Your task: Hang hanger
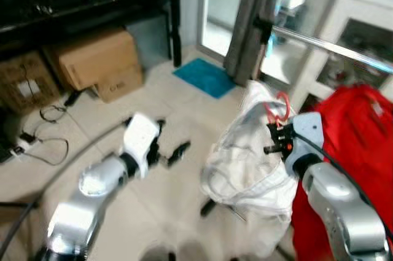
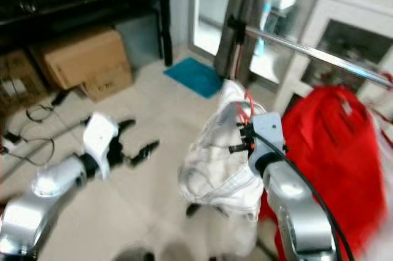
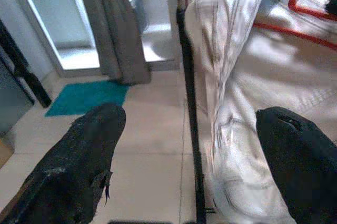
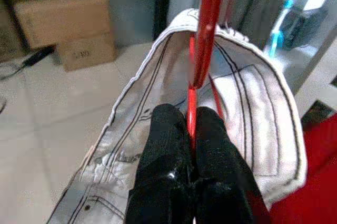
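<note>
The right gripper pinched the red hanger, needing a lift over the rail; left gripper fingers wide

Open floor lies left of the white garment; the rail (red garment hanging there) crowds the right.

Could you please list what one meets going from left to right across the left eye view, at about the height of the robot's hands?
Left hand → white garment → red hanger held by the right hand → red garment.
</note>
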Motion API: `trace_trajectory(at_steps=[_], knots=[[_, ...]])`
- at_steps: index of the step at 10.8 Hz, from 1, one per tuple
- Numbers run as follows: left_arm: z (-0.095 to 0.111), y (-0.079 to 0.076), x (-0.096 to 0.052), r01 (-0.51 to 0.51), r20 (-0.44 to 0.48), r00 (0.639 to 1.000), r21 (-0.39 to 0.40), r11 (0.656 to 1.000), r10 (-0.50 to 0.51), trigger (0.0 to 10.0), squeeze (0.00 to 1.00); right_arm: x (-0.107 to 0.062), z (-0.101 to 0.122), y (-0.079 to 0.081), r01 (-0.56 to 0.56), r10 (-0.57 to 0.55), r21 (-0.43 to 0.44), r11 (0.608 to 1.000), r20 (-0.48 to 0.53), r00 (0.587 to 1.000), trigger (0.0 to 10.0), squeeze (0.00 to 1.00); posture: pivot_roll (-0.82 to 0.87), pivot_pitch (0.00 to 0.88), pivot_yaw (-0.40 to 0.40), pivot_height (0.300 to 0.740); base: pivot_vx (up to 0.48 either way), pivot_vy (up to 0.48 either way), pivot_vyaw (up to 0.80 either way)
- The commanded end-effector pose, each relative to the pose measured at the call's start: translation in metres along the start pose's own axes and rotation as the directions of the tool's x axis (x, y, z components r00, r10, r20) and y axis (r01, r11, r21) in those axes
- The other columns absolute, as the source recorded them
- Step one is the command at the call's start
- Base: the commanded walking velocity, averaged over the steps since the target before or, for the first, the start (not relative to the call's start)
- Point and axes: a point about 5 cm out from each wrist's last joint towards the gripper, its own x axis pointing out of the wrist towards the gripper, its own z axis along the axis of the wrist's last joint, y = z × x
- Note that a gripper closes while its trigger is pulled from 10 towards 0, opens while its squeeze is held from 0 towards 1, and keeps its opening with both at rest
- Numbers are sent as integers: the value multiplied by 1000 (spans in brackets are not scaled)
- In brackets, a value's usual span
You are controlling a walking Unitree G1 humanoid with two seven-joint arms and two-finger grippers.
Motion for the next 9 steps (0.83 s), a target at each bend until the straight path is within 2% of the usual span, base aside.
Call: trace_trajectory(at_steps=[1,2,4,5,6,7,9], knots=[[2,2,1,7,-1,1000,26,1000,-7,10000,518,-2,22,7,-66,67,-16,998,102,993,0,0,-23,0,-18,740,0,0,0],[6,8,7,29,19,999,39,999,-30,10000,1000,-4,29,14,-165,168,-37,986,112,979,0,0,-28,0,-15,740,0,0,0],[7,12,21,59,-6,998,95,994,-58,10000,1000,-7,38,21,-247,251,-48,968,122,960,0,0,-40,0,-3,740,0,0,0],[-1,14,31,58,-51,997,146,988,-51,10000,937,-11,43,26,-292,296,-46,955,132,946,0,0,-45,0,-1,740,0,0,0],[-16,18,39,49,-136,990,218,975,-19,6431,255,-12,45,31,-328,331,-45,944,142,933,0,0,-53,0,2,740,0,0,0],[-20,17,46,49,-150,988,171,984,-23,0,0,-13,47,35,-355,358,-49,934,145,922,0,0,-56,0,4,740,0,0,0],[-18,16,46,40,-128,992,141,989,-22,0,0,-12,52,35,-361,365,-53,931,156,918,0,0,-54,0,1,740,0,0,0]])
